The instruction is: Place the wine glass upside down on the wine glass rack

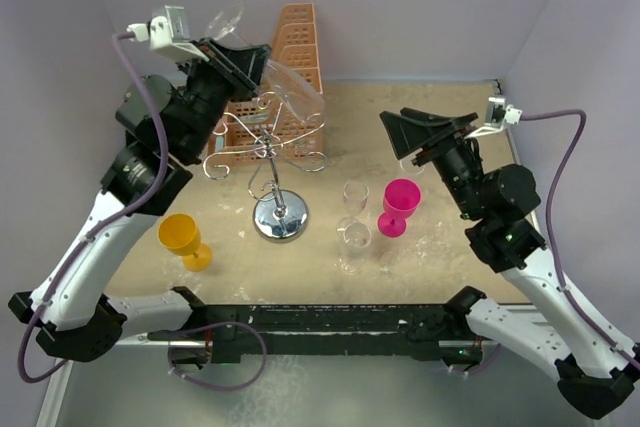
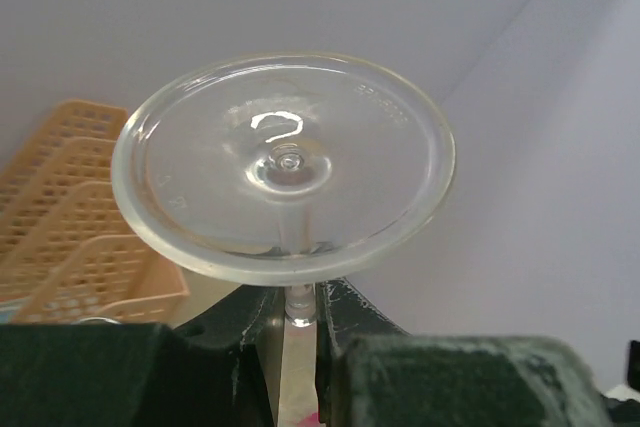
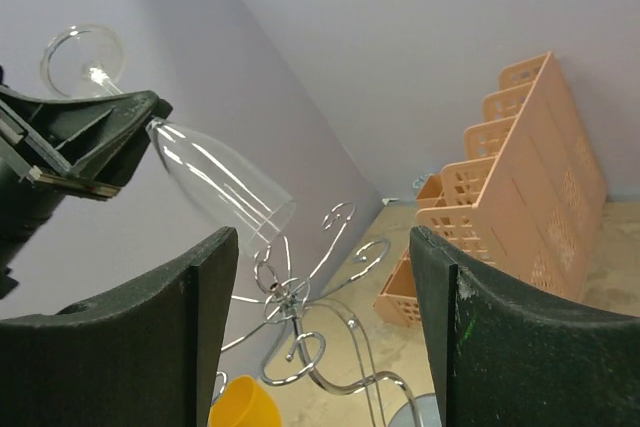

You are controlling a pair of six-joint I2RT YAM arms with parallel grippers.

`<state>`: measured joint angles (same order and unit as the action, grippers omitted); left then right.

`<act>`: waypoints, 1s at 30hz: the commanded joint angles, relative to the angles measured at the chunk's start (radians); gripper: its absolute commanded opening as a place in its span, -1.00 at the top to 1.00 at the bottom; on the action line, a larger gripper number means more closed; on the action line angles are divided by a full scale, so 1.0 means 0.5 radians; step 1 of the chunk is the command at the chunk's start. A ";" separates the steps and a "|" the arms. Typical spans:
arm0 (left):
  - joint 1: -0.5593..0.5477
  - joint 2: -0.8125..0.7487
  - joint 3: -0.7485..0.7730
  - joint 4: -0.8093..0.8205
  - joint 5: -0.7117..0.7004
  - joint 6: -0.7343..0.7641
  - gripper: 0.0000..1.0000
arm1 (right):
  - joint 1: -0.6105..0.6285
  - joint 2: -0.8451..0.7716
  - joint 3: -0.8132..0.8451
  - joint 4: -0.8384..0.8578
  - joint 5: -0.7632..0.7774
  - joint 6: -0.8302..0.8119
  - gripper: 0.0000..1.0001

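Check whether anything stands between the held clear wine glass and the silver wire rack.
Nothing visible does. The clear wine glass, gripped at its stem by the left end effector, hangs tilted rim-down above the silver wire rack's scroll arms, open air between. The orange perforated basket stands behind, the open right end effector aside.

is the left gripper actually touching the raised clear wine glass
Touching. The left wrist view shows the left gripper with its jaws pressed against both sides of the stem of the wine glass, just under the round foot.
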<state>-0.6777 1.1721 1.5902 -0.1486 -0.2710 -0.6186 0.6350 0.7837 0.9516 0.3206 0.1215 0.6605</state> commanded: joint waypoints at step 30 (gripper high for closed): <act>-0.010 -0.704 -0.667 -0.549 -1.377 1.069 1.00 | 0.084 0.997 1.090 -0.132 -0.758 -0.054 -0.32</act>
<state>-0.6777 0.8459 1.3300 -0.5087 -0.9932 -0.0853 0.6472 1.2449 1.3823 0.2283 -0.2218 0.5999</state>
